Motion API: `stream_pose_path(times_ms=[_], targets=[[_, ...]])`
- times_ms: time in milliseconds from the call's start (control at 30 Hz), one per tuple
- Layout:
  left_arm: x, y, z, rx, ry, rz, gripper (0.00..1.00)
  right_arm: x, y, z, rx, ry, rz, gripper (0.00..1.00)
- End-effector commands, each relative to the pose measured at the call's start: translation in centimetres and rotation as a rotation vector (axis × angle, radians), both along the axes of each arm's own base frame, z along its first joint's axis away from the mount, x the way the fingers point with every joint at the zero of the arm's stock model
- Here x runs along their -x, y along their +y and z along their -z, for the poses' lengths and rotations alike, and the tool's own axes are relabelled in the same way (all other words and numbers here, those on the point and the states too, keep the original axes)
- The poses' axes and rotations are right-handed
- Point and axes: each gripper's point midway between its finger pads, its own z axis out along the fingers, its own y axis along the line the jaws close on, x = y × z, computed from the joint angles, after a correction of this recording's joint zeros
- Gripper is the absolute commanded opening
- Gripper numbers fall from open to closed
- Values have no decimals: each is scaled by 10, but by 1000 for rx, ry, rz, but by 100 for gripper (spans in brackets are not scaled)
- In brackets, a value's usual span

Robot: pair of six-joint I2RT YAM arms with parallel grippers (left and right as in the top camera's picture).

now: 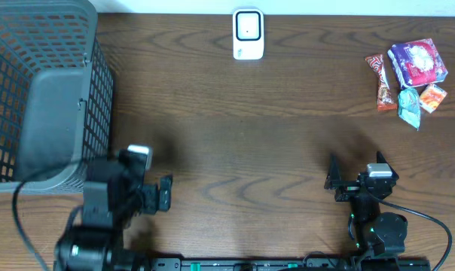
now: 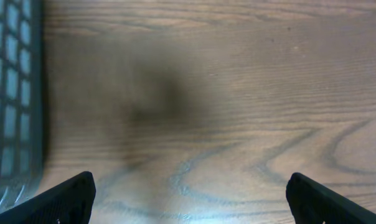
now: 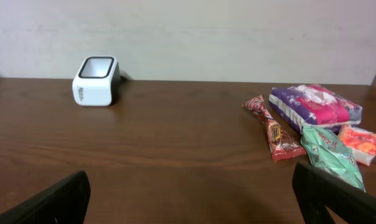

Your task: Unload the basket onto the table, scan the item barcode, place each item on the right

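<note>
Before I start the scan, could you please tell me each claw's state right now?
Left claw: open, holding nothing.
Right claw: open, holding nothing.

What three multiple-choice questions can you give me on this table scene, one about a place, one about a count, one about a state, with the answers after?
1. Where does the white scanner stand on the table?
A. At the far edge, near the middle
B. At the near edge, between the arms
C. On top of the snacks

2. How many snack packets lie at the far right?
A. Two
B. Four
C. Six

3. How do the left gripper and the right gripper stand?
A. Both shut
B. One shut on a packet
C. Both open and empty

Answers: 1 A, as the overhead view shows it alone at the far middle. 2 B, as four separate wrappers show there. 3 C, as each wrist view shows its fingers wide apart with only bare wood between them.
</note>
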Motion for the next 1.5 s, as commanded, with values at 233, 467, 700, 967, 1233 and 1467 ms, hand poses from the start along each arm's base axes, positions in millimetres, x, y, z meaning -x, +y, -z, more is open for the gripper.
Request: stream_pose_path(times_ms=[233,467,700,967,1233,1467], targets=[[13,6,4,-12,-201,20,98,0,-4,1,-7,0,15,99],[3,9,6,-1,-375,-2,98,0,-4,1,-7,0,15,99],[-17,16,-6,7,-566,-34,98,0,-4,1,-7,0,15,99],[-32,10,-17,32,-756,6,98,0,-4,1,-7,-1,15,99],[-37,12,-15,47,-803,-13,98,0,-4,1,-7,0,14,99],[-38,26,1,48,-731,-114,98,0,-4,1,-7,0,15,99]])
